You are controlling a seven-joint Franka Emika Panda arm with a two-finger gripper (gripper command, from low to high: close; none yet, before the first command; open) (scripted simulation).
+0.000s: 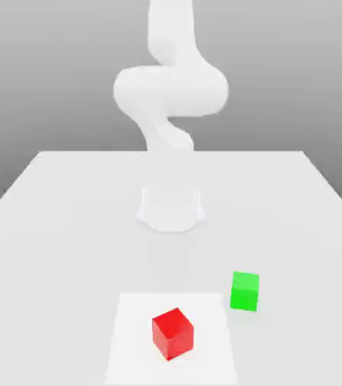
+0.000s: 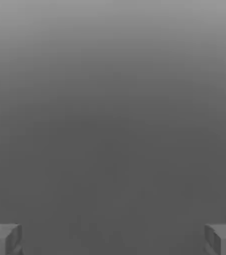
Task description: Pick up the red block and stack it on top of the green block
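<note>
The red block (image 1: 173,332) is a small glossy cube near the front of the table, turned with a corner toward the camera. It rests on a lighter square patch (image 1: 132,350). The green block (image 1: 245,291) stands a short way behind it, toward the exterior view's right, and the two cubes are apart. In the hand view my gripper (image 2: 113,240) is open: its two grey fingertips (image 2: 3,239) are spread wide, with nothing between them and plain grey background beyond.
The white arm (image 1: 170,90) rises from its round base (image 1: 170,207) at the middle of the white table (image 1: 53,226) and bends up out of the picture. The table's edges run along both sides.
</note>
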